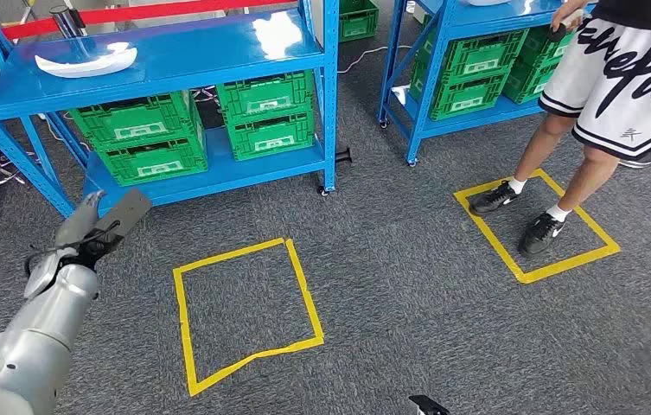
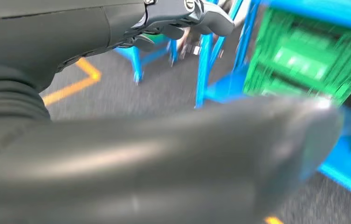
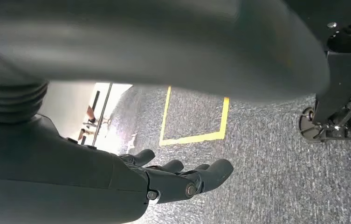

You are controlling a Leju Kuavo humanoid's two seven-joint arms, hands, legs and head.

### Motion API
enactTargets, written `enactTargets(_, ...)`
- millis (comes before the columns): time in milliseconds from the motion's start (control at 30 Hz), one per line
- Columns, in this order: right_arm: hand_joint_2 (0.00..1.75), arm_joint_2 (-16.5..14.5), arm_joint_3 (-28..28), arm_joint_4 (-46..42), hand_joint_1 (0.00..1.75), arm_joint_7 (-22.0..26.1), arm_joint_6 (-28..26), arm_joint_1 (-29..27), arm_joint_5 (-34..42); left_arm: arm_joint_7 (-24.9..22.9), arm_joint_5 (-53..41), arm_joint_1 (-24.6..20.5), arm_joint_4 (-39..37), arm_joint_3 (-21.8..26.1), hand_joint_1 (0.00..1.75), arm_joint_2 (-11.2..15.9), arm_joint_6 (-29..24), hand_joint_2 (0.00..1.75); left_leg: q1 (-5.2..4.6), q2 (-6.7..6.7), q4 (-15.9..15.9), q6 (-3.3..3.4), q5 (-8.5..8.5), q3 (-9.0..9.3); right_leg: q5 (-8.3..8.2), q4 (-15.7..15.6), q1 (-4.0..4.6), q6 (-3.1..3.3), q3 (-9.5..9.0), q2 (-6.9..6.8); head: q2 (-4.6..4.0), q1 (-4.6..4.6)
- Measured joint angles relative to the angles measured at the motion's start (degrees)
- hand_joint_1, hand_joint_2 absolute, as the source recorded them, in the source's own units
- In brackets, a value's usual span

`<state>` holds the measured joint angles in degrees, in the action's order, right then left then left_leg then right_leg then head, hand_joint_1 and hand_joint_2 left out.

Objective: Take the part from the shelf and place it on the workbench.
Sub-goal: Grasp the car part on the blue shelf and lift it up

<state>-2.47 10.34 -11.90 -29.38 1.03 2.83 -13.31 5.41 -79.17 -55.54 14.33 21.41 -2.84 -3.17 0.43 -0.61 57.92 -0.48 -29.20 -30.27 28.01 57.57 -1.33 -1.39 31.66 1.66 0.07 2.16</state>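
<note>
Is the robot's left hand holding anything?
No, empty. The left hand hangs open above the carpet, away from the white part on the shelf.

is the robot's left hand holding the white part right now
No, the left hand is empty above the carpet, while the white part lies on the blue shelf.

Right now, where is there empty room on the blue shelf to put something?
The top blue shelf is bare to the right of the white part. The lower level is crowded with green crates.

Part: white curved plastic part (image 1: 86, 61) on blue metal shelf (image 1: 201, 56) top, left end.
Left hand (image 1: 97, 226): empty, fingers apart, near shelf's lower left corner.
Person (image 1: 603, 95): inside right yellow tape square (image 1: 536, 226).
</note>
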Motion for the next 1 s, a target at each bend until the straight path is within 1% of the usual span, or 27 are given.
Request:
enactTargets(67, 0.00, 0.00, 0.23, 0.10, 0.00, 0.00, 0.00, 0.02, 0.00, -0.67, -0.92, -1.20, 0.00, -1.59, 0.00, -0.04, 0.16, 0.00, 0.00, 0.00, 0.00, 0.00, 0.00, -0.01, 0.00, 0.00, 0.00, 0.00, 0.01, 0.00, 0.00, 0.00)
enactTargets(300, 0.00, 0.00, 0.95, 0.44, 0.00, 0.00, 0.01, 0.10, -0.23, -5.62, -6.03, -8.80, 0.14, -11.24, 0.00, 0.06, 1.12, 0.00, 0.00, -0.03, 0.00, 0.00, 0.00, -0.08, -0.01, 0.02, 0.00, -0.01, 0.04, -0.01, 0.00, 0.00)
enactTargets(400, 0.00, 0.00, 0.98, 0.58, 0.00, 0.00, 0.06, 0.11, -0.72, -7.50, -6.67, -11.21, 0.13, -14.51, 0.00, 0.37, 1.82, 0.00, -0.03, -0.03, 0.03, 0.00, 0.00, -0.09, -0.03, 0.00, -0.02, -0.02, 0.05, -0.01, 0.00, 0.00)
enactTargets(500, 0.00, 0.00, 0.98, 0.70, 0.00, 0.00, 0.11, 0.16, -1.11, -8.48, -6.76, -12.34, 0.12, -16.54, 0.00, 0.67, 2.13, 0.00, -0.15, -0.04, 0.06, 0.01, 0.00, -0.11, -0.06, -0.01, -0.05, -0.05, 0.06, -0.01, 0.00, 0.00)
enactTargets(667, 0.00, 0.00, 0.98, 0.75, 0.00, 0.00, 0.47, 0.24, -1.43, -9.71, -6.90, -12.68, 0.12, -18.43, 0.00, 1.43, 2.63, 0.00, -0.36, -0.06, 0.23, 0.09, -0.03, -0.25, -0.14, -0.03, -0.22, -0.22, 0.12, -0.01, 0.00, 0.00)
enactTargets(767, 0.00, -0.02, 0.98, 0.77, 0.00, 0.00, 0.74, 0.24, -1.49, -9.98, -6.95, -12.68, 0.13, -19.16, 0.00, 1.93, 2.64, 0.00, -0.53, -0.05, 0.41, 0.39, -0.03, -0.51, -0.29, -0.12, -0.39, -0.49, 0.28, 0.02, 0.00, -0.01)
enactTargets(800, 0.00, -0.04, 0.98, 0.78, 0.00, 0.00, 0.78, 0.24, -1.49, -10.00, -6.95, -12.69, 0.13, -19.26, 0.00, 2.04, 2.64, 0.00, -0.61, -0.04, 0.37, 0.57, -0.01, -0.63, -0.44, -0.13, -0.48, -0.65, 0.24, 0.06, 0.00, -0.01)
enactTargets(867, 0.00, -0.07, 0.98, 0.79, 0.00, 0.01, 0.82, 0.22, -1.49, -10.06, -6.95, -12.71, 0.19, -19.47, 0.00, 2.19, 2.65, 0.00, -0.58, 0.04, -0.06, 1.16, 0.04, -0.60, -0.97, 0.43, -0.62, -1.10, 0.46, 0.09, 0.00, 0.00)
enactTargets(900, 0.00, -0.08, 0.98, 0.79, 0.00, 0.01, 0.81, 0.22, -1.49, -10.16, -6.95, -12.76, 0.25, -19.58, 0.00, 2.23, 2.66, 0.00, -0.49, 0.15, -0.38, 1.52, 0.05, -0.36, -1.07, 1.17, -0.67, -1.23, 0.83, -0.12, 0.00, 0.06)
enactTargets(933, 0.00, -0.09, 0.98, 0.80, 0.00, 0.03, 0.80, 0.25, -1.51, -10.29, -6.95, -12.87, 0.32, -19.69, 0.00, 2.34, 2.68, 0.00, -0.37, 0.27, -0.63, 1.84, 0.02, -0.06, -0.77, 2.57, -0.65, -1.28, 1.73, -0.44, 0.00, 0.15)
enactTargets(967, 0.00, -0.10, 0.98, 0.80, 0.00, 0.10, 0.79, 0.29, -1.52, -10.45, -6.95, -12.99, 0.39, -19.74, 0.00, 2.50, 2.78, 0.00, -0.32, 0.42, -0.78, 2.07, -0.01, 0.26, 0.09, 4.78, -0.63, -1.24, 3.13, -0.76, 0.00, 0.24)
enactTargets(1000, 0.00, -0.10, 0.98, 0.80, 0.00, 0.25, 0.78, 0.29, -1.56, -10.58, -6.95, -13.10, 0.43, -19.75, 0.00, 2.75, 2.90, 0.00, -0.34, 0.57, -0.82, 2.22, -0.13, 0.34, 1.28, 7.98, -0.58, -1.18, 5.14, -1.04, 0.00, 0.34)
